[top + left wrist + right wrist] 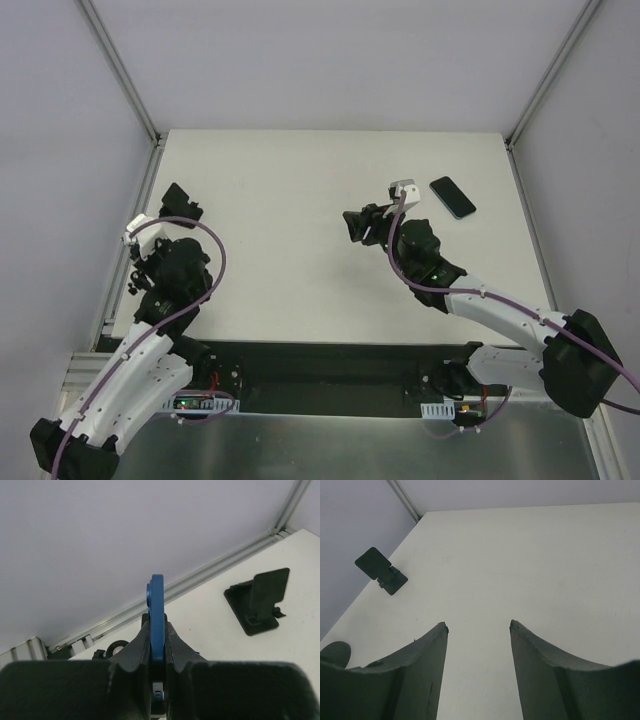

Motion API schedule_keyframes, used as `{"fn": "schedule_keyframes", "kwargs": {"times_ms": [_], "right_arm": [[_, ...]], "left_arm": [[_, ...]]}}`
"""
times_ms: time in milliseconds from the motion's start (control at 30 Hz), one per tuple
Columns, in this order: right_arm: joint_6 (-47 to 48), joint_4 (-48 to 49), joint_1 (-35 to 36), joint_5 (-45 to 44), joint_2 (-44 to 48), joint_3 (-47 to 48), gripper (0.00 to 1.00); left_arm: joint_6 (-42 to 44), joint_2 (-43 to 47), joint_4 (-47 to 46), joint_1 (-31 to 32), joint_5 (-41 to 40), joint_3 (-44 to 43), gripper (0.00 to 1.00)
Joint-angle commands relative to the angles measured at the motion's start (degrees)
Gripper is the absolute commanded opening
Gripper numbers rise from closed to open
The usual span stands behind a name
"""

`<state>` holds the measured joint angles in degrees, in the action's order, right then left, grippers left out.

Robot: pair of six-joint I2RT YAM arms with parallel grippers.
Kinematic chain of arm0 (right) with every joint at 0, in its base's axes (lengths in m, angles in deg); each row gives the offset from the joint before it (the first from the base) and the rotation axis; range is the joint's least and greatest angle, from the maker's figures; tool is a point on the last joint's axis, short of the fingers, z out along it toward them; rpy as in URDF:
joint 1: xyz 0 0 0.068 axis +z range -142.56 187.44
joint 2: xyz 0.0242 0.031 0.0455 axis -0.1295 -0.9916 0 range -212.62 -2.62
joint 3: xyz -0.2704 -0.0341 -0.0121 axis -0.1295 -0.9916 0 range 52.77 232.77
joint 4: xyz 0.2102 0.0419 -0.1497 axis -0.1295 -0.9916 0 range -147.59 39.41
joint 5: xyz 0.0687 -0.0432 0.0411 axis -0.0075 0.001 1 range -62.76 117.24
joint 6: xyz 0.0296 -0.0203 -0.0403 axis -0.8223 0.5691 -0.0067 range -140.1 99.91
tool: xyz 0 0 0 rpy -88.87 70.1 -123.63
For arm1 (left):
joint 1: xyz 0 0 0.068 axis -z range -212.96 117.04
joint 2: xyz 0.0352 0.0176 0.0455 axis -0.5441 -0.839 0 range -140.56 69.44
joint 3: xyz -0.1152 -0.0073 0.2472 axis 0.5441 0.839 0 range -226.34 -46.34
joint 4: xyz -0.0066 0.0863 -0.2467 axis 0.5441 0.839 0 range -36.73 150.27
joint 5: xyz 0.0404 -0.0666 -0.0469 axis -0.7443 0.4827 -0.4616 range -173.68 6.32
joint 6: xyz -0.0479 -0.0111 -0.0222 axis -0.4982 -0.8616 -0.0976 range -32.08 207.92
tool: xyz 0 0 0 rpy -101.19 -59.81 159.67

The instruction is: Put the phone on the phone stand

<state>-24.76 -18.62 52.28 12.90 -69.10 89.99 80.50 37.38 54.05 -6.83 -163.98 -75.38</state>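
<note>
Phone (pixel 453 197) lies flat on the desk (pixel 290 180), toward the far right corner, angled to the edges, nothing touching it. Stand (pixel 181 205) sits across the desk by the left edge, well apart from the phone; also seen in the left wrist (pixel 257 602) and right wrist (pixel 380 570) views, upright plate on flat base. Right hand (pixel 477 625) is half open and empty, above bare desk just left of the phone, pointing toward the left edge. Left hand (pixel 157 627) is closed, a thin blue strip (pixel 157 605) showing at the seam; the hand is holding it. It sits near the stand, apart from it.
</note>
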Motion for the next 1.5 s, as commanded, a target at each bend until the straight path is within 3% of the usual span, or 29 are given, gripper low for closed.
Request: {"fn": "schedule_keyframes", "kwargs": {"times_ms": [0, 133, 367, 600, 1367, 1433, 1467], "right_arm": [[-1.1, 4.2, -0.3, 1.1, -0.5, 1.4, 0.55], [-1.3, 4.2, -0.5, 1.4, -0.7, 1.5, 0.55], [-2.2, 4.3, -1.2, 2.0, -1.3, 1.4, 0.55], [-2.9, 4.7, -1.5, 3.0, -1.9, 1.5, 0.55], [-3.4, 4.7, -1.9, 3.8, -2.4, 1.5, 0.55], [-3.5, 4.8, -1.9, 3.9, -2.5, 1.6, 0.55], [-3.5, 4.7, -1.9, 3.9, -2.5, 1.7, 0.55]], "left_arm": [[-2.4, -6.0, -1.0, -6.2, -3.9, -5.6, 0.00], [-4.4, -11.9, 0.1, -14.7, -3.3, -8.0, 0.00], [-8.3, -15.2, 0.2, -20.6, -2.6, -9.3, 0.00], [-8.4, -20.0, 0.2, -20.8, -9.6, -12.9, 0.00], [-11.5, -18.0, 0.2, -20.8, -7.8, -11.6, 0.00], [-11.7, -17.9, 0.2, -20.8, -7.3, -11.6, 0.08], [-11.7, -17.8, 0.3, -20.8, -7.1, -11.5, 0.22]]}}
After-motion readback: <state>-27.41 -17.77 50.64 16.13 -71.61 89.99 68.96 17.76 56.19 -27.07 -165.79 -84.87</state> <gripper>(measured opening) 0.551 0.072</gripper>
